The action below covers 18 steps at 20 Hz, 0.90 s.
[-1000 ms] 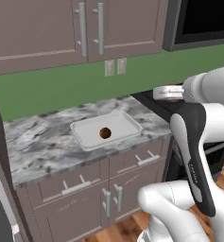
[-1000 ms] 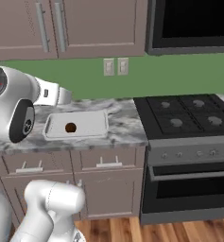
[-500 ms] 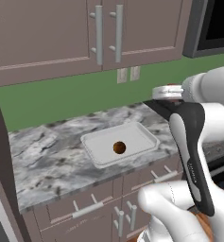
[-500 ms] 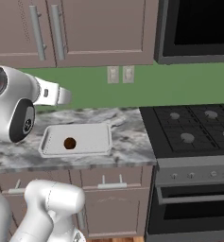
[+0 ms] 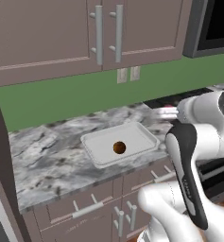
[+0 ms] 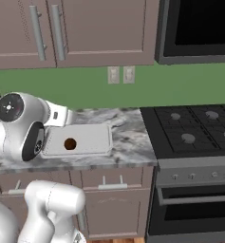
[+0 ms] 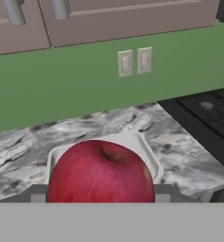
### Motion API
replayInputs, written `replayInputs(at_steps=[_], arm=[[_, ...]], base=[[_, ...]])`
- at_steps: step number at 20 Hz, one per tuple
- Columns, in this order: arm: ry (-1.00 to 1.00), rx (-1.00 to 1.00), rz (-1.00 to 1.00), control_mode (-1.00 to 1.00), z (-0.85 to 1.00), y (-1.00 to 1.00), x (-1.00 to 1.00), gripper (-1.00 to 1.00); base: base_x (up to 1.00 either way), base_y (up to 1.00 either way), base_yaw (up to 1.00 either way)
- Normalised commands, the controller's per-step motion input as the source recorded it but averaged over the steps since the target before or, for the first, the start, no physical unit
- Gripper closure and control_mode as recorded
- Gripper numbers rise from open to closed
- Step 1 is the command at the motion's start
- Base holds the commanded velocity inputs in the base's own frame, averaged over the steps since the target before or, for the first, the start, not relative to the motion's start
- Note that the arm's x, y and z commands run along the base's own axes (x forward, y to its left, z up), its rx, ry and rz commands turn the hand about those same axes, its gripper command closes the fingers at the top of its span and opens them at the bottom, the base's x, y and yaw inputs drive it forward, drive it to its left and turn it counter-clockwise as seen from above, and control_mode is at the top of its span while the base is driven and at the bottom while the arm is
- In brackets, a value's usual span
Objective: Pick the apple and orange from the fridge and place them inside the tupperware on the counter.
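Hand view: apple [image 7: 100, 172] fills the near foreground, red, stem dimple up, held close before the camera; fingertips hidden, so the grip itself cannot be told. Behind it the tupperware [image 7: 149, 156] rim on the marbled counter [image 7: 189, 163]. Base views show the orange [image 5: 118, 148] lying inside the tupperware; arm folded, wrist level, reaching toward the tray's stove-side end.

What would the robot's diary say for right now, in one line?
stage: carrying apple to tupperware | pincer: shut on apple | orange: already in tupperware | tupperware: on counter
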Motion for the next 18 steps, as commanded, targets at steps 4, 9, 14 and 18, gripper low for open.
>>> replayInputs(at_steps=[4,9,14,18], arm=[[0.02,0.00,0.00,-1.00,-0.73,-0.02,0.44,1.00],[0.12,0.00,0.00,-1.00,-0.55,0.00,0.62,1.00],[0.32,0.00,0.00,-1.00,-0.25,-0.02,0.63,1.00],[0.18,0.00,0.00,-1.00,-0.28,0.00,0.42,1.00]], base=[[0.00,0.00,0.00],[0.00,0.00,0.00],[0.00,0.00,0.00],[0.00,0.00,0.00]])
